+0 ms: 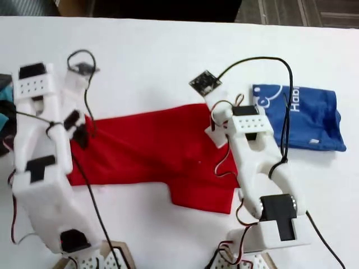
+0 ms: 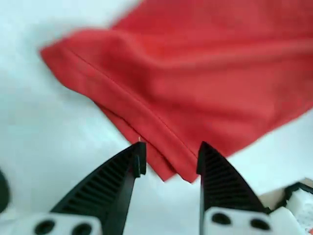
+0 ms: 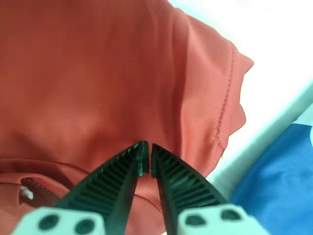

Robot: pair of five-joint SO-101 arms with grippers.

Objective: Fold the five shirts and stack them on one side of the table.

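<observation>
red shirt spread across the middle of a smooth white table, blue shirt folded near the right edge

the red shirt is a soft matte knit with stitched hems, lying wrinkled, a squarish flap jutting toward the near edge; the blue shirt is a finer, mesh-like cloth folded into a rough rectangle, close to the red one but apart, a strip of bare table between them; the left gripper, with black ridged fingers on a white plastic body, stands partly open astride a doubled hem corner at the red shirt's left end; the right gripper has its ridged jaws drawn narrow, only a thin slit between the tips, over the red cloth beside a seamed sleeve; whether it pinches fabric i cannot tell
</observation>
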